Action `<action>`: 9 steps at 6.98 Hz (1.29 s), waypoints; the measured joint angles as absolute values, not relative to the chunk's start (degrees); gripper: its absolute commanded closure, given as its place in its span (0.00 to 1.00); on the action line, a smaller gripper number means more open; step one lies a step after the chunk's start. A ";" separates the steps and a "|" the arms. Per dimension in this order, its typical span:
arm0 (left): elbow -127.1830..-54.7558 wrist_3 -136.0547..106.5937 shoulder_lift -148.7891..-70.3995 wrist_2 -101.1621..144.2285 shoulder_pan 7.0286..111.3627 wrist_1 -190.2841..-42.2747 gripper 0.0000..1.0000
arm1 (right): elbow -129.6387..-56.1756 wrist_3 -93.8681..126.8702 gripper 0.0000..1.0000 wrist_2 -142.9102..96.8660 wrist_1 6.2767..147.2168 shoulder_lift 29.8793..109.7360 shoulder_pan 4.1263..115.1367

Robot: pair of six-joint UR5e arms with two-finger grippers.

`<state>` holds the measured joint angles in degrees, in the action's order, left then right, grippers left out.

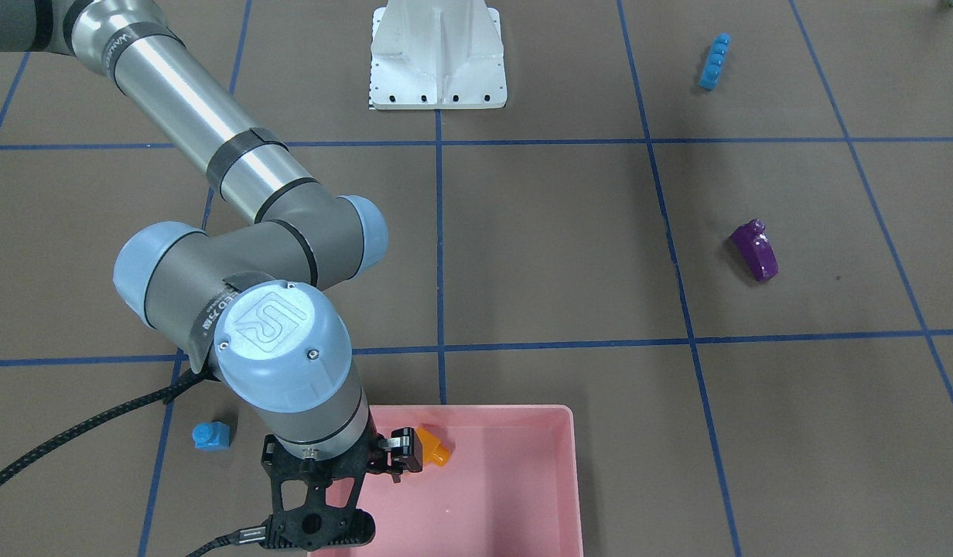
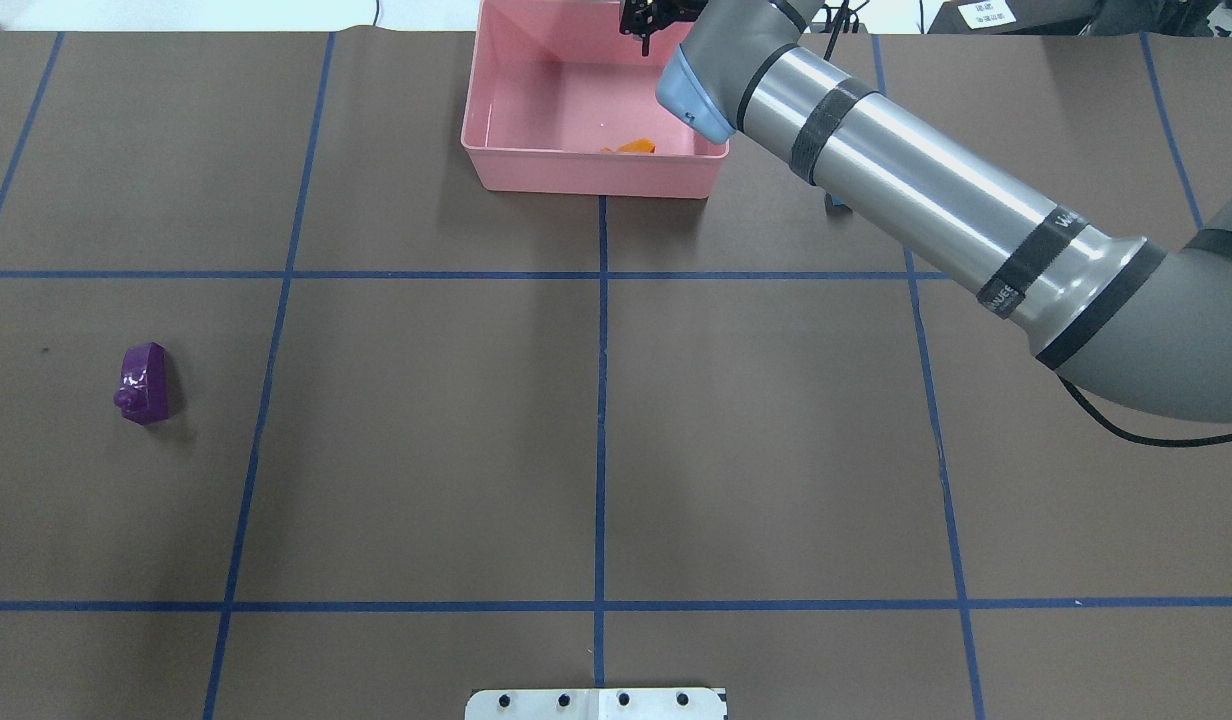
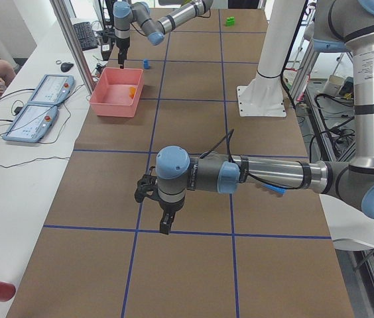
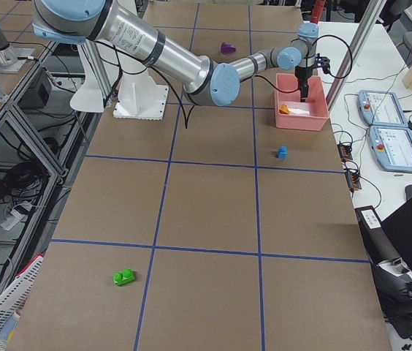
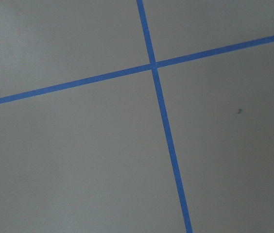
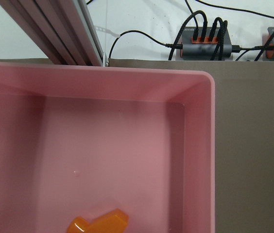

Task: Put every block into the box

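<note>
Exterior front-facing: my right gripper hangs over the box; I cannot tell how its jaws stand. The orange block lies on the box floor just beside it.
The blocks look light, rigid and slick, so I'd pinch their flat sides. The blue cube sits near, outside the box; the purple block and blue strip are well apart.

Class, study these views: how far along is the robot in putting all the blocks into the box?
Done: the orange sloped plastic brick lies in the shallow pink plastic box. In hand: nothing visibly; the right gripper hangs over the box. Left: the small blue cube, long thin blue strip, glossy purple elongated brick and green two-stud brick sit on the table outside it.
</note>
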<state>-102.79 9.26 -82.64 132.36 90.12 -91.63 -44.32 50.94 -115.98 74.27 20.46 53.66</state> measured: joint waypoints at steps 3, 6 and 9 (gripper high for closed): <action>-102.32 0.94 -85.91 133.41 85.91 -97.08 0.00 | -59.46 50.19 0.01 -119.45 81.35 28.53 56.02; -102.06 -14.93 -85.50 133.48 74.85 -107.03 0.00 | -80.15 45.75 0.01 -120.91 84.60 45.96 57.39; -101.93 -42.17 -85.96 126.65 62.00 -114.99 0.00 | -95.12 39.28 0.01 -123.19 84.38 62.80 58.73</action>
<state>-101.93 -42.17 -85.96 126.65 62.00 -114.99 -95.12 39.28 -123.19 84.38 62.80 58.73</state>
